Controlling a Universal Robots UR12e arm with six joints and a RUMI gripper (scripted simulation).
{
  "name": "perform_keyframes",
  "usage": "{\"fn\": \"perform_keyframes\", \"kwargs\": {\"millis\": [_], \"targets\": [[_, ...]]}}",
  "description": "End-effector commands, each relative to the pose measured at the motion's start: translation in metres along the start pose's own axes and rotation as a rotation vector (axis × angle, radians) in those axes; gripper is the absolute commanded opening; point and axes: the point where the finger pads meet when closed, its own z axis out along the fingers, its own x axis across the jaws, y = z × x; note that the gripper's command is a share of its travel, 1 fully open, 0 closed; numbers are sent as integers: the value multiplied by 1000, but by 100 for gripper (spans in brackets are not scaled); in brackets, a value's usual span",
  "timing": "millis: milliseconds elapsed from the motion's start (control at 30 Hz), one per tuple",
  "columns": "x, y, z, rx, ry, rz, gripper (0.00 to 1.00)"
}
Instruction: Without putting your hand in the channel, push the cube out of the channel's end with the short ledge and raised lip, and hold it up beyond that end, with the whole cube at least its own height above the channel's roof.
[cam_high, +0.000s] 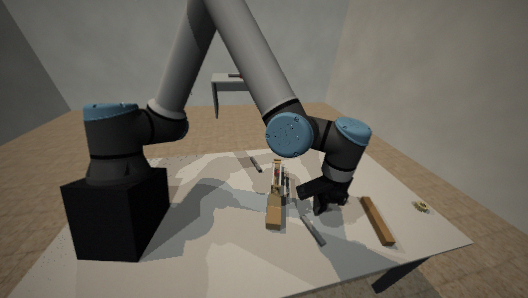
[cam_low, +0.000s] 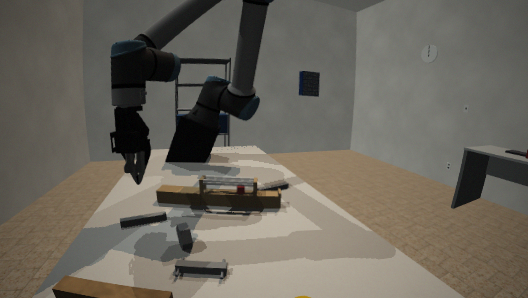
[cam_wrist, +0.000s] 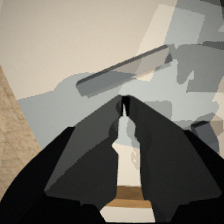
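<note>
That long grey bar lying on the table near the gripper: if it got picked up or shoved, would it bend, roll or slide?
The grey bar looks straight and flat-sided, so it would probably stay stiff and slide rather than roll. Being long and thin, a push near one end would likely swing it round. The gripper, shut and empty above the table, would probably balance it best gripping mid-length.

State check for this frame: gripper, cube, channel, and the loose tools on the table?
gripper: shut, empty, above the table, clear of the channel.
cube: red, inside the channel, not pushed out.
channel: lying flat on the table.
long dark bar: flat, untouched.
short dark block: loose on the table.
wooden plank: flat near the table edge.
</note>
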Motion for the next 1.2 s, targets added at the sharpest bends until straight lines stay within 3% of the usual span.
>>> {"fn": "perform_keyframes", "kwargs": {"millis": [0,367,900,1167], "targets": [[1,1,-1,-3,-7,181,0],[3,6,-1,-4,-7,592,0],[4,12,-1,-6,-6,955,0],[4,13,-1,-6,-6,1047,0]]}}
